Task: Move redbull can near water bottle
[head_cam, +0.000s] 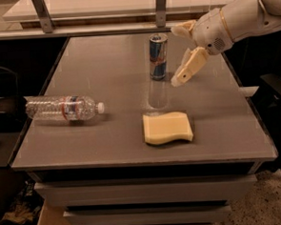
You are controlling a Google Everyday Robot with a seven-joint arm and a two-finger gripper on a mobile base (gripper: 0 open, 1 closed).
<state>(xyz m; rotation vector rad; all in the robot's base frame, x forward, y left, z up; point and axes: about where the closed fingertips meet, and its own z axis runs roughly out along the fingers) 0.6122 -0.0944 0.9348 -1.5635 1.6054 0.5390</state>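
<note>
The redbull can [158, 56] stands upright at the back middle of the grey table [104, 73]. The water bottle [64, 108] lies on its side near the table's left edge, with its white cap pointing right. My gripper [176, 56] is just to the right of the can, open and empty. One finger is level with the can's top and the other angles down toward the table. It does not touch the can.
A yellow sponge [167, 127] lies at the front middle of the table, in front of the can. A metal rail with posts [161, 5] runs behind the table. Dark furniture stands on both sides.
</note>
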